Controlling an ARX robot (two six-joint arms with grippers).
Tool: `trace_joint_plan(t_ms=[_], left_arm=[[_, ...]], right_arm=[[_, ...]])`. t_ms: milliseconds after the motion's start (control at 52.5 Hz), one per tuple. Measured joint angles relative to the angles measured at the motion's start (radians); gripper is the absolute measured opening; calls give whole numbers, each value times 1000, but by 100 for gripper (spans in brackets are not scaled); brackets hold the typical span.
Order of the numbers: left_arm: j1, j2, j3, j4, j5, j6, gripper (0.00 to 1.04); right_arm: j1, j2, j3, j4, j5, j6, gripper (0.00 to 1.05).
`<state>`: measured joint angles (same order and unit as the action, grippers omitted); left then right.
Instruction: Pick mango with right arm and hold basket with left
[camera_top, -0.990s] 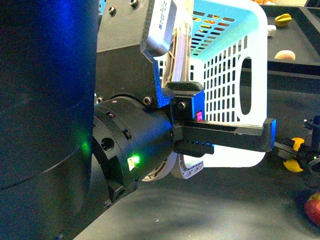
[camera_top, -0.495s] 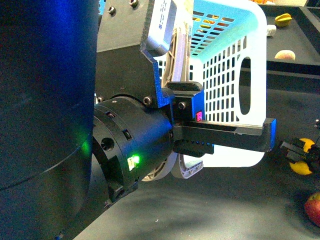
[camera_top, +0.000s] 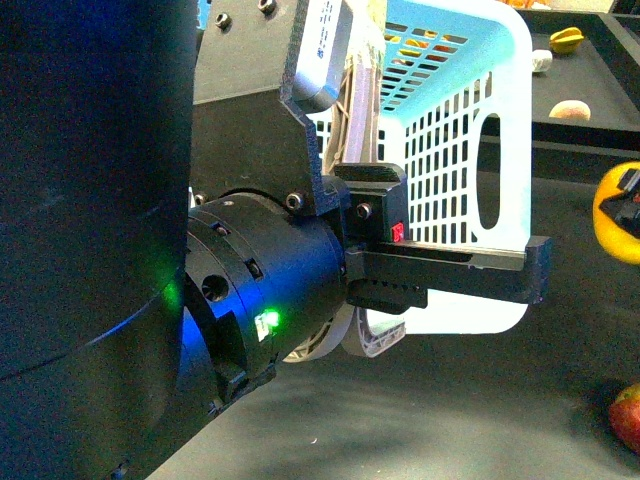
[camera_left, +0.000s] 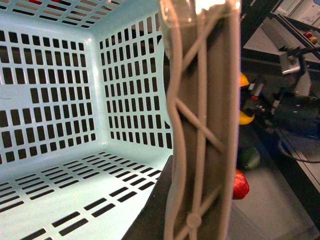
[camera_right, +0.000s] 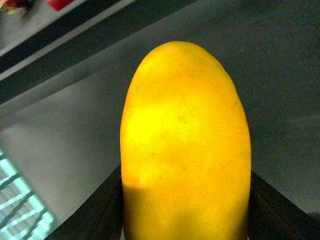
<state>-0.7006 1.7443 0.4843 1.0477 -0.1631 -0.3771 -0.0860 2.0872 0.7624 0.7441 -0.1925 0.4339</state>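
Observation:
The light-turquoise slotted basket (camera_top: 460, 150) stands behind my left arm, and its inside (camera_left: 60, 100) fills the left wrist view. My left gripper (camera_top: 400, 250) is shut on the basket's grey-brown handle (camera_left: 202, 125) at the near rim. The yellow mango (camera_top: 612, 212) hangs above the table at the front view's right edge. My right gripper (camera_top: 632, 205) is shut on it. In the right wrist view the mango (camera_right: 185, 150) fills the middle between the dark fingers (camera_right: 95, 210). From the left wrist, part of the mango (camera_left: 244, 118) shows beside the handle.
A red apple (camera_top: 628, 415) lies on the dark table at the near right, below the mango. A dark green fruit (camera_left: 248, 159) sits near it. A back tray holds a yellow star fruit (camera_top: 566, 39) and a pale round fruit (camera_top: 571, 110).
My right gripper has risen with the mango from just above the table to about mid-height of the basket, and shifted right. The left gripper and basket have stayed put.

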Motion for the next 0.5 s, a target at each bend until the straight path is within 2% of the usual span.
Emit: trace_joint_plan(t_ms=[190,305,495], left_arm=[[0,0,0,0,2,0,6],[0,0,0,0,2,0,6],[0,0,0,0,-1,0,6]], right_arm=[[72,-201,-108,-18,-68,-9,56],[147,-340,-148,-44,-104,-9,56],[274,-419,-140,-69,-98,-20,56]])
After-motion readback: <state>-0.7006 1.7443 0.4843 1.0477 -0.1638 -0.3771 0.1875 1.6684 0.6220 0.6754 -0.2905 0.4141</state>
